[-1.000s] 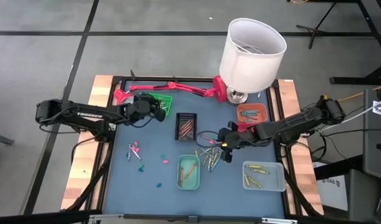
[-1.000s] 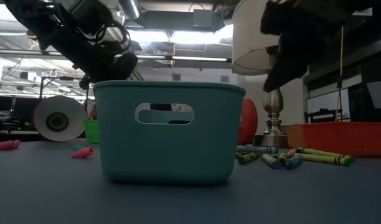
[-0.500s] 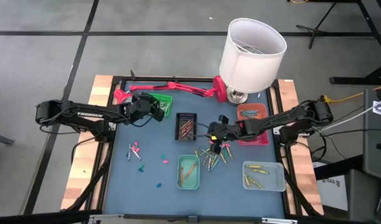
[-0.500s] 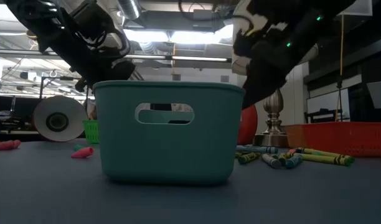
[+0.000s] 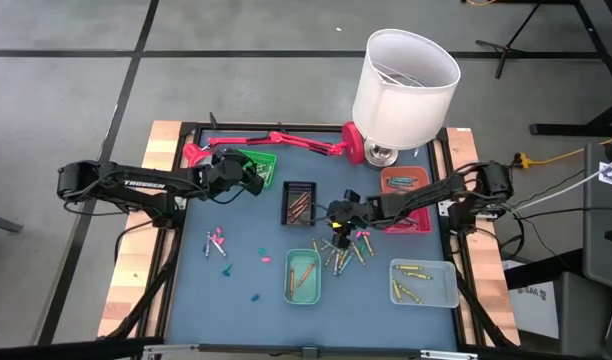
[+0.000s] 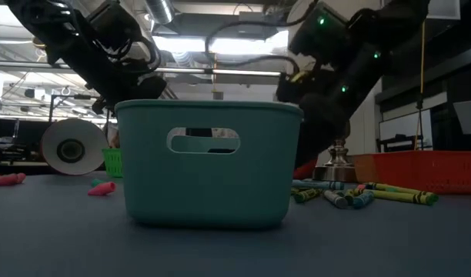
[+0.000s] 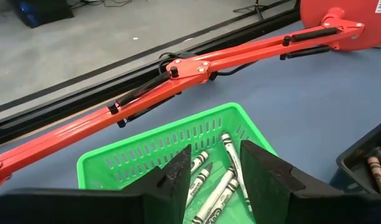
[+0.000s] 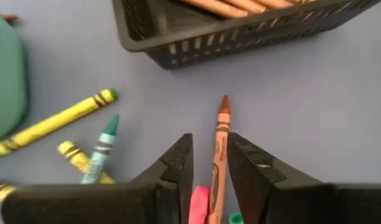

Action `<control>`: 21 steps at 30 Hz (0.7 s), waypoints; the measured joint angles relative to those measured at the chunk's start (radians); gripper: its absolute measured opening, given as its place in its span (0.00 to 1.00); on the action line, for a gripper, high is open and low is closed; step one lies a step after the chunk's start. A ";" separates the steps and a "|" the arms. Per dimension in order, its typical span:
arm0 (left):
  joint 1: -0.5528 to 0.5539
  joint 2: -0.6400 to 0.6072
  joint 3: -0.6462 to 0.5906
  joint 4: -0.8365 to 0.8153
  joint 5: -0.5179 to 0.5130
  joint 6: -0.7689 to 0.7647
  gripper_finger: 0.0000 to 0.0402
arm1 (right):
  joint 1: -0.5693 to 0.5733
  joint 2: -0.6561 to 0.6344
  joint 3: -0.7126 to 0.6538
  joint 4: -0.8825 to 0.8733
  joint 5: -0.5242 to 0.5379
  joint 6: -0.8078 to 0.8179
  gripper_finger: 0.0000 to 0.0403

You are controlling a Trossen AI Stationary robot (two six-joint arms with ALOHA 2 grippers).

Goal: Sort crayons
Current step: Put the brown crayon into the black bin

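Loose crayons (image 5: 344, 248) lie in a pile on the blue mat, right of centre. My right gripper (image 5: 338, 222) stands low over the pile's far end, open. In the right wrist view its fingers (image 8: 178, 155) stand on either side of an orange-brown crayon (image 8: 221, 127) that lies flat on the mat, with a pink crayon (image 8: 198, 202) beside it. My left gripper (image 5: 254, 180) is open and hovers over the green tray (image 7: 147, 146), where several crayons (image 7: 209, 186) lie on the bottom.
A black tray (image 5: 299, 202) of brown crayons stands just beyond my right gripper. A teal tray (image 5: 303, 275), a clear tray (image 5: 423, 282) and an orange tray (image 5: 404, 182) ring the pile. The red lamp and a white-shaded lamp stand at the far edge. Pink crayons (image 5: 217, 238) lie at the left.
My right gripper has come down and moved toward the table's left and far side, from beside the pile to its far end near the black tray. Its arm now reaches farther over the mat.
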 joint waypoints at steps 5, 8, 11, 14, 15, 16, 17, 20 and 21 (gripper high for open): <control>0.000 0.000 0.000 0.000 0.000 0.000 0.29 | 0.000 0.051 0.000 0.006 0.040 0.000 0.24; 0.000 0.000 0.000 0.000 0.000 0.000 0.28 | 0.000 0.069 0.001 0.009 0.044 0.000 0.24; 0.000 0.000 0.000 0.000 0.000 0.000 0.27 | 0.000 0.082 0.003 0.013 0.046 0.000 0.24; 0.000 0.000 0.000 0.000 0.014 0.000 0.27 | 0.000 0.084 0.003 0.012 0.045 0.000 0.23; 0.000 0.000 0.000 0.001 0.026 0.000 0.27 | 0.000 0.084 0.003 0.012 0.045 0.000 0.23; 0.000 0.000 0.000 0.001 0.037 0.000 0.27 | 0.000 0.084 0.003 0.012 0.045 0.000 0.23; 0.000 0.000 0.000 0.001 0.048 0.000 0.27 | 0.000 0.085 0.003 0.011 0.045 0.000 0.23; 0.000 0.000 0.000 0.001 0.076 0.000 0.27 | 0.000 0.085 0.003 0.011 0.044 0.000 0.18; 0.000 0.000 0.000 0.002 0.082 0.000 0.27 | 0.000 0.085 0.003 0.011 0.044 0.000 0.15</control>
